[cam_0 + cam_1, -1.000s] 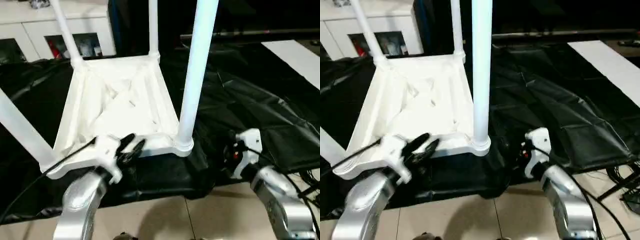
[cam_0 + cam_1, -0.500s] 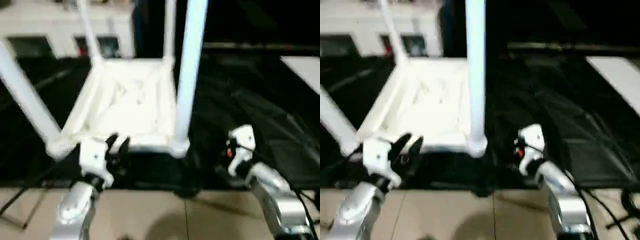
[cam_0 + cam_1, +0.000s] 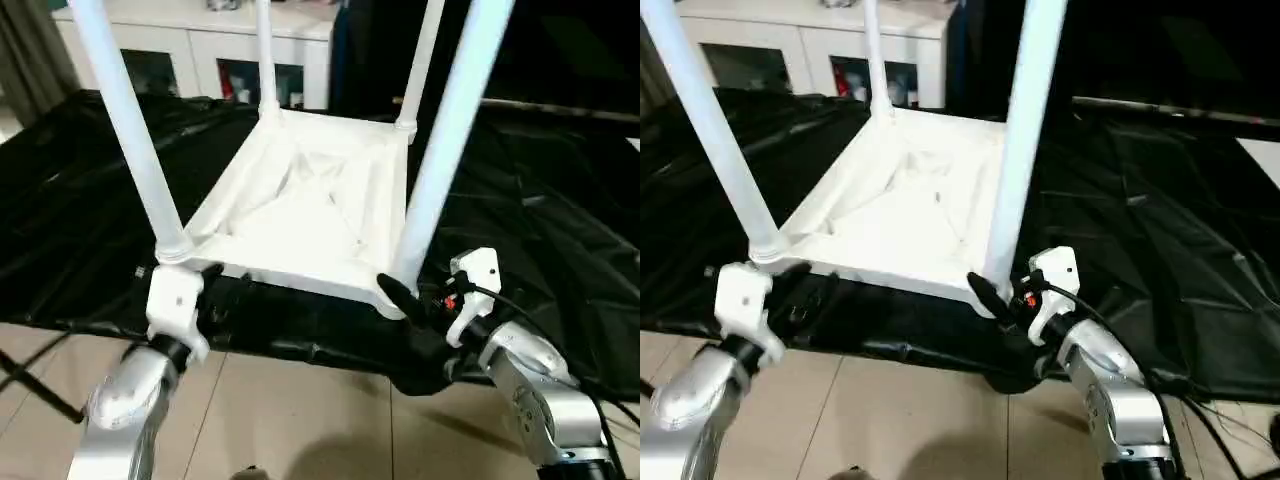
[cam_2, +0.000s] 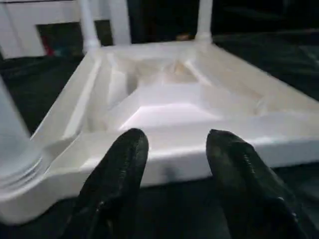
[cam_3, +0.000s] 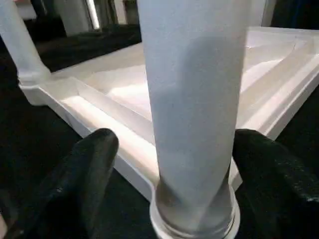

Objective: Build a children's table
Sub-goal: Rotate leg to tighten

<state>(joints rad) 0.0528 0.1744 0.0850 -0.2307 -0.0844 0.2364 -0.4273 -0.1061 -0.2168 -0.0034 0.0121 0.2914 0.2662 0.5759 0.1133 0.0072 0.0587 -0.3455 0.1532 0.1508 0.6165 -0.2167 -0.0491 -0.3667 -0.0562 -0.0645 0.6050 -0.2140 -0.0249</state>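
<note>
The white children's table lies upside down on the black-draped work table. Its ribbed underside (image 3: 300,215) faces up, and all four legs stand in the corner sockets. My right gripper (image 5: 177,142) is open at the base of the near-right leg (image 3: 445,150), one black finger (image 5: 94,164) on each side of the tube with a little gap. My left gripper (image 4: 174,144) is open just in front of the near rim, close to the near-left leg (image 3: 130,130), with nothing between its fingers. The far legs (image 3: 263,55) rise at the back.
The black drape (image 3: 560,200) covers the work table and hangs over its front edge. White cabinets (image 3: 190,45) stand behind it. Beige floor tiles (image 3: 300,420) lie below my forearms, and a dark cable (image 3: 30,375) crosses the floor at the left.
The whole picture has shifted with the camera. Against the table, my right gripper has come up around the near-right leg, and my left gripper has slid along the near rim toward the near-left corner.
</note>
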